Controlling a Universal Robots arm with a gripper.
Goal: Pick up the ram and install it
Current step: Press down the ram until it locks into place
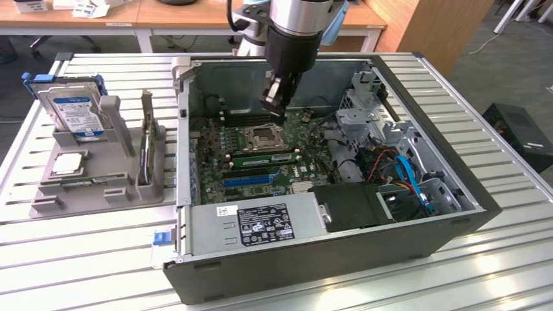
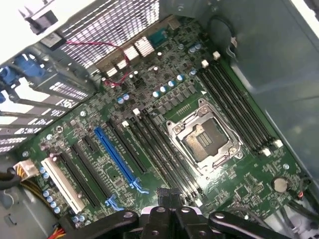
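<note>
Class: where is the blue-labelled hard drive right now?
The hard drive stands in the grey rack at the exterior view's left, beside the open computer case.

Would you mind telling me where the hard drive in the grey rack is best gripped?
Probably its upper end, pinched across the flat faces, coming from above: the hard drive stands nearly upright in the rack, lower end seated in a slot, top free.

End effector [image 2: 169, 211] cut off by edge
</note>
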